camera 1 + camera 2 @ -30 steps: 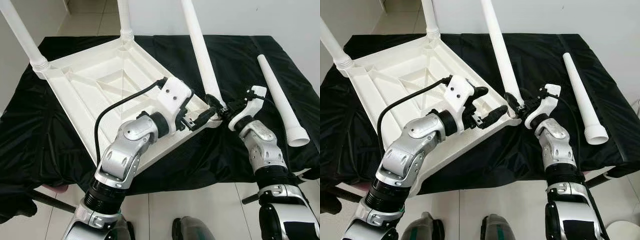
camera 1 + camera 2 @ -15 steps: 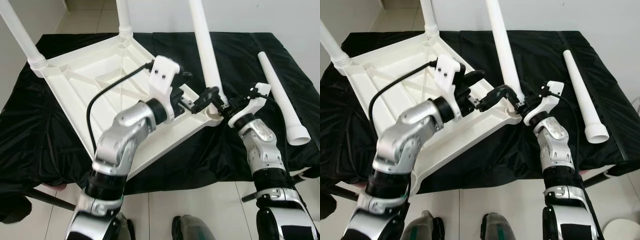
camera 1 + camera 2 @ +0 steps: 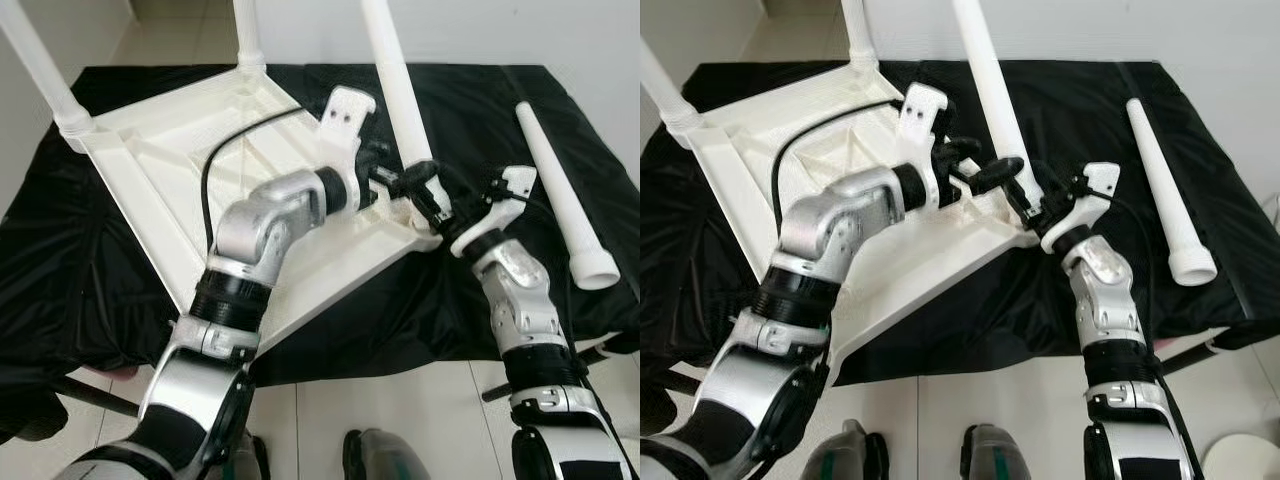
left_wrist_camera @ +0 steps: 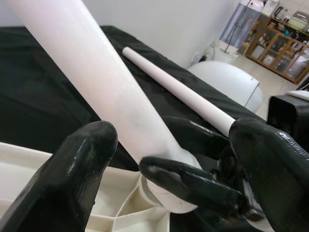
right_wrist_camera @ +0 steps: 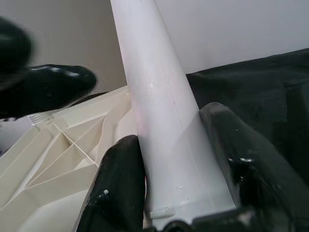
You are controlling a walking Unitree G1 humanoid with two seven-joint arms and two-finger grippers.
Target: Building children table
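left gripper (image 3: 405,180) risen onto smooth tapered leg (image 3: 392,80)

Left arm (image 3: 270,215) bent at the elbow, reaching forward and to the right, white wrist housing tipped up. Left gripper (image 3: 408,180) at the base of the leg (image 3: 392,75), fingers (image 4: 82,159) spread to either side of it, not pressed on. Right arm (image 3: 520,300) stretched forward and leaning left. Right gripper (image 3: 437,205) low at the same leg's base, fingers (image 5: 118,188) closed against both sides of the leg. Both grippers nearly touching, the left just above the right.
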